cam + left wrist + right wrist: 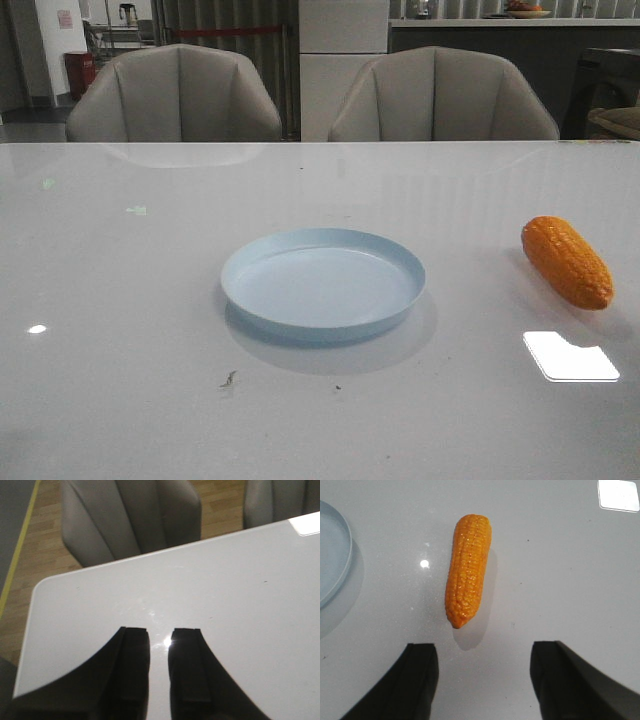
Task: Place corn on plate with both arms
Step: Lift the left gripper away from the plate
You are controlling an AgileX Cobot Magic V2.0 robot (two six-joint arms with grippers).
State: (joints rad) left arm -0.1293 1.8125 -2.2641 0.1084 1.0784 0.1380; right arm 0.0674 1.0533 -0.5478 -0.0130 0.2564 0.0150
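The corn [567, 262] lies on its side on the white table [120, 300], well to the right of the plate [323, 282] and apart from it, with nothing touching it. In the front view its length runs slantwise, one end farther back and the other nearer the camera and more to the right. The plate sits flat near the middle of the table and holds nothing.

In the right wrist view the right hand [485, 680] hangs above the table with its 2 dark fingers [420, 680] spread wide. The tapered end of the corn points toward the gap between them but lies short of it, untouched. The rim of the plate shows at the edge of that view.

In the left wrist view the left hand [160, 670] is over a bare corner of the table, its fingers [132, 665] close together with only a narrow slit between them, pinching nothing. Beyond the table stand 2 grey chairs [175, 95] on a wooden floor [45, 555].
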